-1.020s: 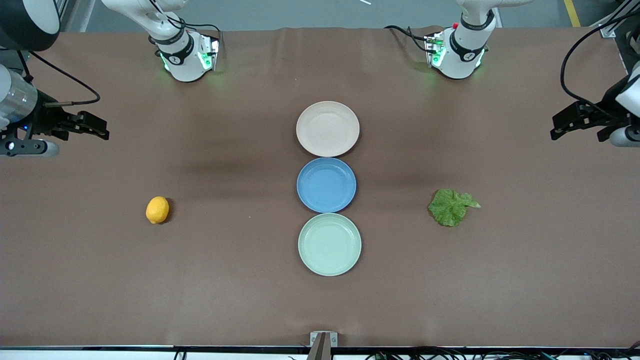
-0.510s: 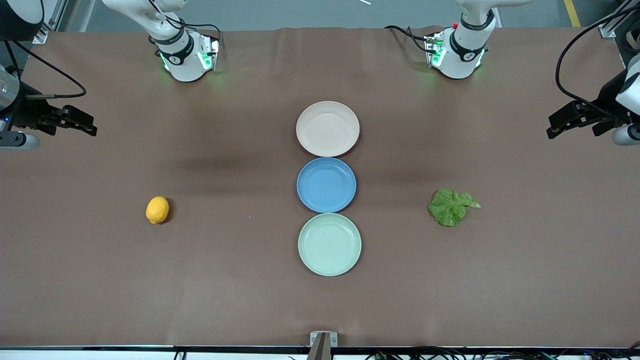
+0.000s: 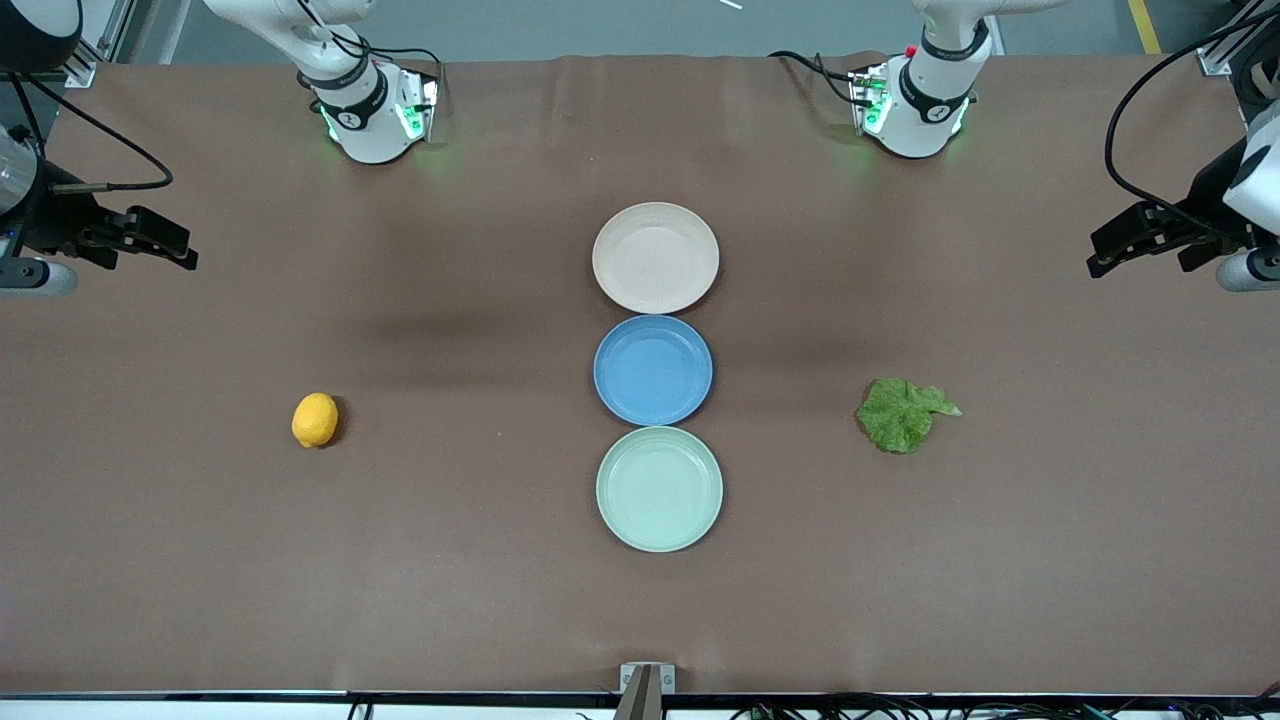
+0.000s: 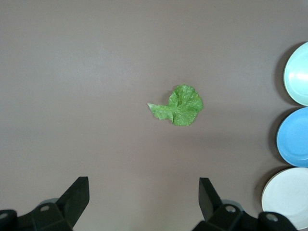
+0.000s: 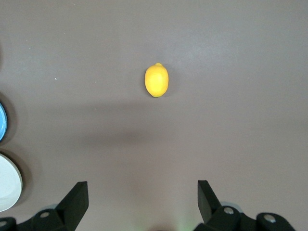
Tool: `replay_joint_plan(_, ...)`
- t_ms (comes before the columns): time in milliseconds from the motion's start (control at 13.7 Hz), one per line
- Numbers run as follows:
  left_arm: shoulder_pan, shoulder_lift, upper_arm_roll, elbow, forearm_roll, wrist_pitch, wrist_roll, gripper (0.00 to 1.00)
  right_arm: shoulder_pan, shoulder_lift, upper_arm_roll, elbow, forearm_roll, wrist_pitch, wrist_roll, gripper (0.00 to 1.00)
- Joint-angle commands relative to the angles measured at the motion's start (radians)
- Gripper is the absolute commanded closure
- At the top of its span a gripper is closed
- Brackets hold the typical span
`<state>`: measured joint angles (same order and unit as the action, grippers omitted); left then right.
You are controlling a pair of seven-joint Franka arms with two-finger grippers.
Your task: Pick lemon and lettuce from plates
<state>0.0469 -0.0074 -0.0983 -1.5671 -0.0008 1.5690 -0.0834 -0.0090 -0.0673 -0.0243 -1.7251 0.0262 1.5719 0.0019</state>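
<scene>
Both arms drawn back to the table ends; plates bare, fruit and leaf on the cloth.

Front: over the last second the right gripper point(image 3: 165, 248) and left gripper point(image 3: 1125, 240) barely moved and stay open, with nothing picked up. Lemon point(image 3: 315, 419) toward the right arm's end, lettuce point(image 3: 903, 413) toward the left arm's; beige plate point(image 3: 655, 257), blue plate point(image 3: 653, 369), green plate point(image 3: 659, 488) empty.
Left wrist: fingers point(image 4: 74, 197) spread, high over the lettuce point(image 4: 178, 106).
Right wrist: fingers point(image 5: 77, 198) spread, over the lemon point(image 5: 157, 80).
</scene>
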Motion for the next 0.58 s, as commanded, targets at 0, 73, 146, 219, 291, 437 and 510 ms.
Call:
replay_joint_plan(0,0.008,0.001,0.006,0.012,-0.010,-0.017,0.068,0.00,-0.014,-0.032,0.007,-0.031,0.015,0.019,0.000,0.00)
replay_joint_plan(73,0.007,0.001,0.008,0.012,-0.011,-0.018,0.067,0.00,-0.013,-0.032,0.007,-0.030,0.015,0.020,0.000,0.00)
replay_joint_plan(146,0.007,0.001,0.008,0.012,-0.011,-0.018,0.053,0.00,-0.011,-0.032,0.007,-0.030,0.015,0.020,0.000,0.00)
replay_joint_plan(219,0.005,0.001,0.008,0.012,-0.011,-0.017,0.050,0.00,-0.011,-0.032,0.007,-0.030,0.015,0.026,0.000,0.00)
replay_joint_plan(291,0.005,0.000,0.006,0.012,-0.011,-0.017,0.051,0.00,-0.009,-0.032,0.007,-0.030,0.015,0.028,0.000,0.00)
replay_joint_plan(437,0.005,0.001,0.006,0.012,-0.010,-0.018,0.063,0.00,-0.009,-0.032,0.009,-0.030,0.015,0.033,0.000,0.00)
replay_joint_plan(510,0.005,0.001,0.006,0.012,-0.008,-0.017,0.067,0.00,-0.009,-0.032,0.009,-0.030,0.015,0.036,0.000,0.00)
